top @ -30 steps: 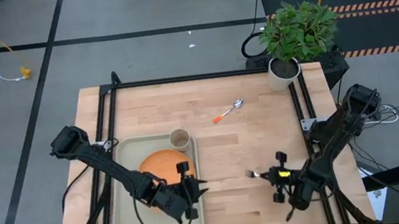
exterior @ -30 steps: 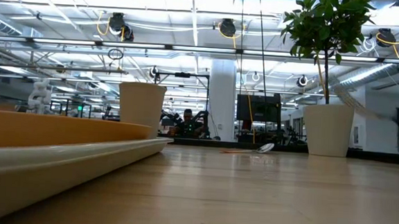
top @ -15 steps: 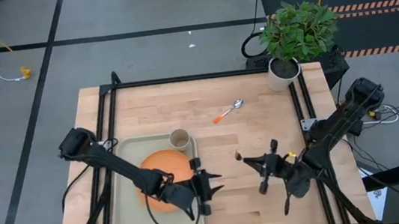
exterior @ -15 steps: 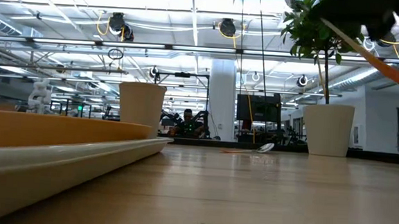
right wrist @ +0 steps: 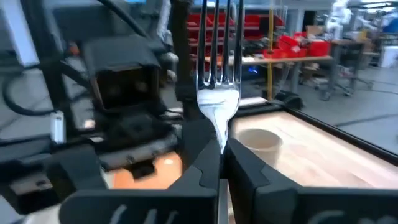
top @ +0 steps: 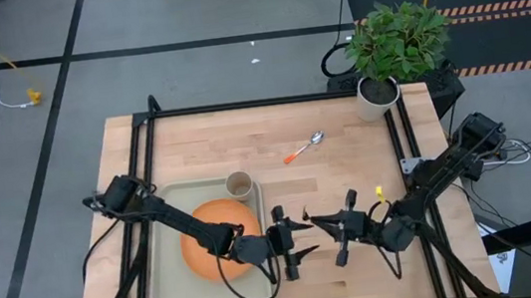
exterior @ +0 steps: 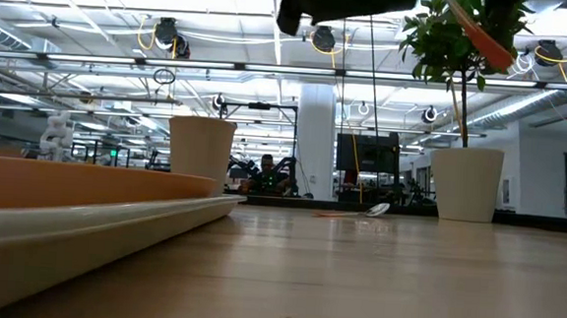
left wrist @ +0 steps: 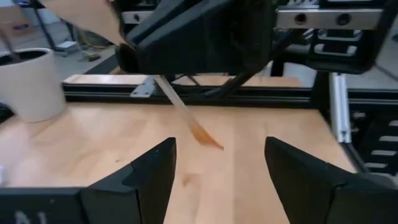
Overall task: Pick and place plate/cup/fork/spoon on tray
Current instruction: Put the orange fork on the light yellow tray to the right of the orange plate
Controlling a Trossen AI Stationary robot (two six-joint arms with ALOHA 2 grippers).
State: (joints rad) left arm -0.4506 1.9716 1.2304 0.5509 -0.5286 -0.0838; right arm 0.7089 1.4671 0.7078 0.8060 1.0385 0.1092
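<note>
The orange plate (top: pixel 207 248) lies in the pale tray (top: pixel 166 291) at the near left, partly under my left arm. The tan cup (top: pixel 238 184) stands in the tray's far right corner. The spoon (top: pixel 304 148) lies on the bare board farther back. My left gripper (top: pixel 301 239) hovers open just past the tray's right rim, with nothing between its fingers (left wrist: pixel 155 174). Facing it from the right, my right gripper (top: pixel 326 224) is shut on the fork (right wrist: pixel 217 74). My right gripper pinches the fork's neck (right wrist: pixel 218 134), just behind the tines, between its two fingers. The fingers come about level from the table's right. The fork is lifted clear, its tines sticking up above the fingertips. Its orange handle (exterior: pixel 480 35) slants down to the right.
A potted plant in a white pot (top: pixel 377 96) stands at the far right corner. Black frame rails (top: pixel 260 102) run along the board's far, left and right sides. Bare wood (top: pixel 279 182) lies between the tray and the right rail.
My left gripper has gone from over the plate toward the table's right, past the tray's rim, and has opened wider. My right gripper has carried the fork up and toward the table's left, and the two grippers now face each other closely.
</note>
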